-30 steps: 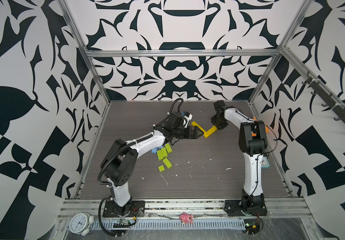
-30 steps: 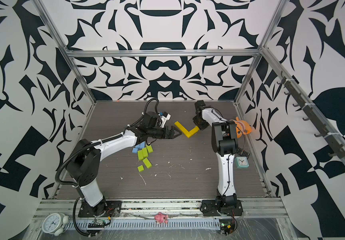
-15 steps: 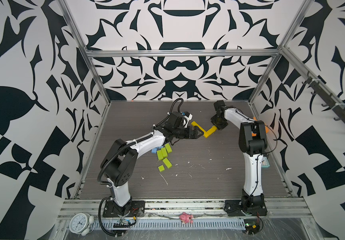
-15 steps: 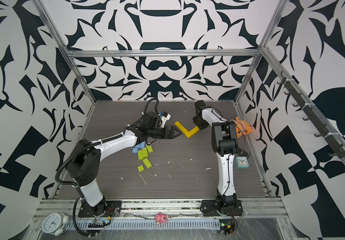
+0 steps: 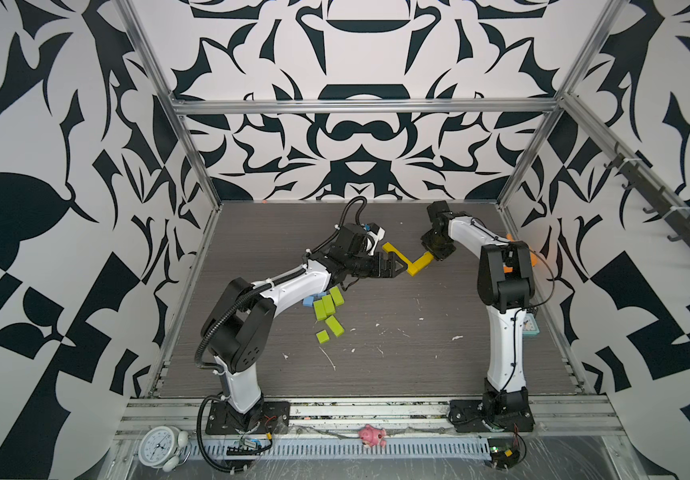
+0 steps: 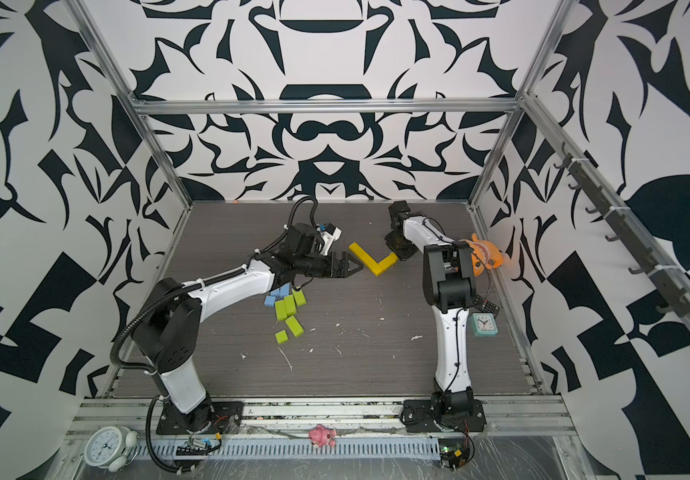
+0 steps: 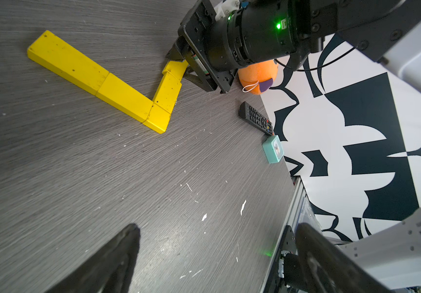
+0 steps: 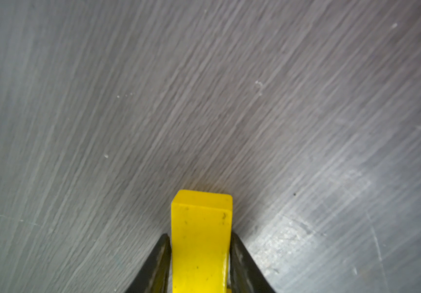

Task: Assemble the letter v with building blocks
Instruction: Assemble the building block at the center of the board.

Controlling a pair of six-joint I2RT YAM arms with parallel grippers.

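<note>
Two grippers meet near the back middle of the table [image 5: 397, 365], at a V of yellow blocks [image 5: 407, 266] lying flat on it. From its vertex the V's longer arm runs toward the back left and the shorter one toward the back right. In the left wrist view the longer arm shows as two long blocks end to end, joined to a small corner block [image 7: 157, 119], where the shorter arm starts. The right gripper [image 8: 200, 241] pinches the end block [image 8: 200, 218] of that shorter arm, one finger pressed on each long side, with the block's tip sticking out past the fingertips. A small step shows where this block meets the next; whether it rests on the table or hangs just above it I cannot tell. The left gripper [image 5: 395, 266] is spread wide and holds nothing, and its fingers [image 7: 118, 256] point at the V. In both top views its tips are just beside the longer arm, and in the wrist view they are clear of the blocks. Green blocks [image 5: 326, 305] lie loose in a cluster to the front left of the V, well apart from it. Blue blocks [image 6: 272, 300] lie at the cluster's left edge, partly under the left arm. At the right edge of the table sit an orange plush [image 6: 482, 255], a remote [image 7: 256, 118] and a teal clock [image 6: 484, 324].
</note>
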